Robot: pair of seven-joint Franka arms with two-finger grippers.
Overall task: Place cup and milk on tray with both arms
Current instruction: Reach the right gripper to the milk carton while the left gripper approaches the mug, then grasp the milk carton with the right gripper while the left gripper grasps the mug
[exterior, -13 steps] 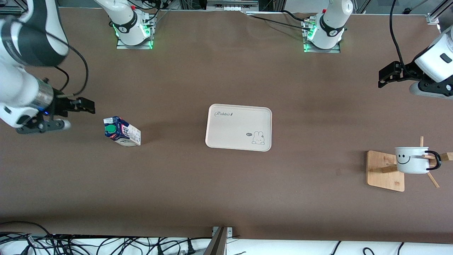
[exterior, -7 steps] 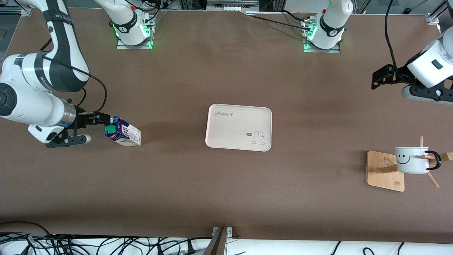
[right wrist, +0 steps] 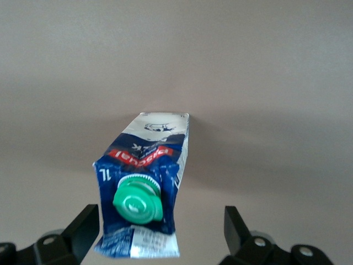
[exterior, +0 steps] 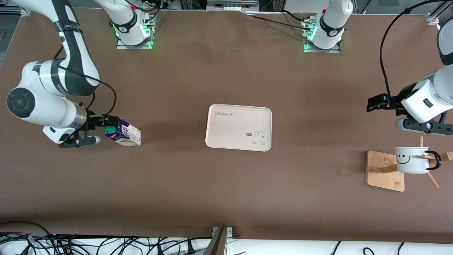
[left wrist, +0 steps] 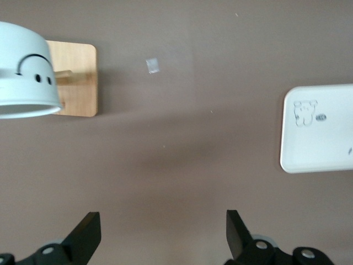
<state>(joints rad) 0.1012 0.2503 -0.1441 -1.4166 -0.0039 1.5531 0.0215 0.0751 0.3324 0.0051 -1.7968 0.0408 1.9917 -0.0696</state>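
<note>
1. Nearest the front camera, at the left arm's end of the table, a bamboo rack base (exterior: 385, 171) lies flat with wooden pegs rising from it. The cup (exterior: 411, 160) hangs on those pegs, smiley face showing, its black handle pointing to the table's edge. In the left wrist view the cup (left wrist: 25, 72) sits over the same bamboo base (left wrist: 77, 77).
2. Farther from the camera, at the right arm's end, the milk (exterior: 124, 132) stands on the table, its green cap (exterior: 111, 130) turned to the right gripper.
3. The right gripper (exterior: 103, 129) is at the carton's top; one finger reaches just past the cap, the other sits lower beside it. The right wrist view shows the milk (right wrist: 144, 187) between the two spread fingers (right wrist: 83, 229), which stand apart from its sides; nothing is grasped.
4. The tray (exterior: 238, 127) lies mid-table, well apart from both cup and milk, with nothing on it. It also shows at the edge of the left wrist view (left wrist: 320, 130).
5. The left gripper (exterior: 376, 103) hovers over bare table (exterior: 226, 191), farther from the camera than the cup; its fingers (left wrist: 85, 234) are spread wide and hold nothing.
</note>
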